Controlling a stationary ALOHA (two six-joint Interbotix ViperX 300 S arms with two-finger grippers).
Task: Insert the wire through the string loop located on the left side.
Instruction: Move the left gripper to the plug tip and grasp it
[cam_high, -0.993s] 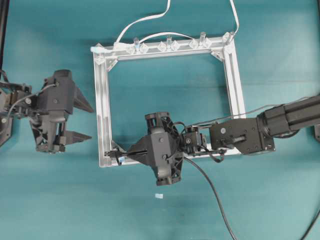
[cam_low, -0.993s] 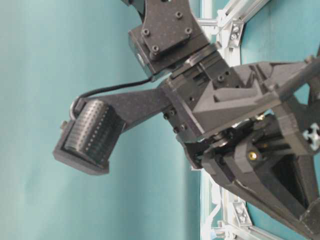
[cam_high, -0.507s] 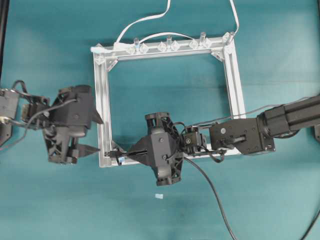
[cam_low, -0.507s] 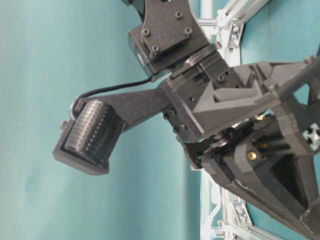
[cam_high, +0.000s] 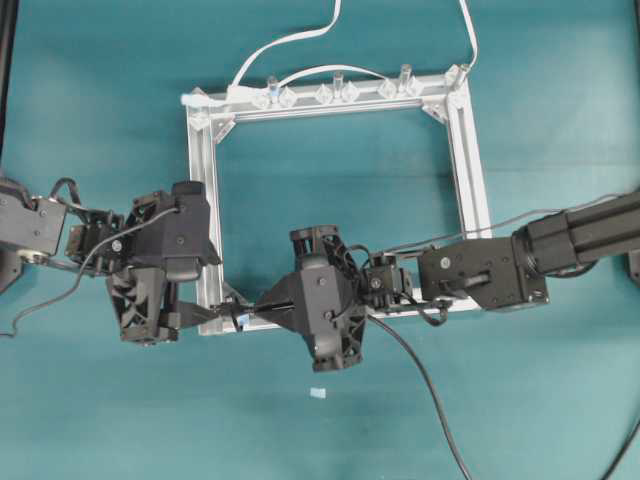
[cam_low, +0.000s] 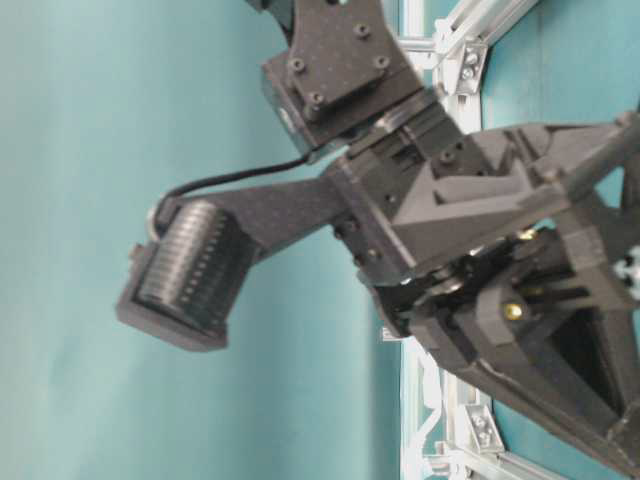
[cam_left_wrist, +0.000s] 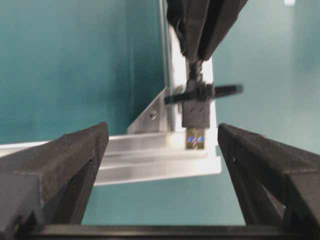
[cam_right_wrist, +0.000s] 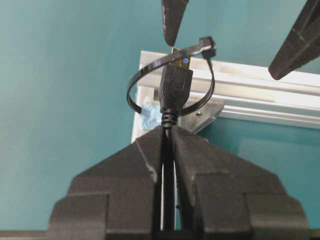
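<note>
Right gripper (cam_right_wrist: 167, 131) lies level at the frame (cam_high: 203, 190)'s lower-left corner, clamped on the wire (cam_right_wrist: 174, 87), whose plug pokes through the string loop (cam_right_wrist: 170, 80). Left gripper (cam_left_wrist: 162, 150), jaws wide, has swept in from outside, now straddling that corner.

A teal bench (cam_high: 100, 90) is filling every view, evenly lit, with a white scrap (cam_high: 318, 392) lying toward six o'clock.
</note>
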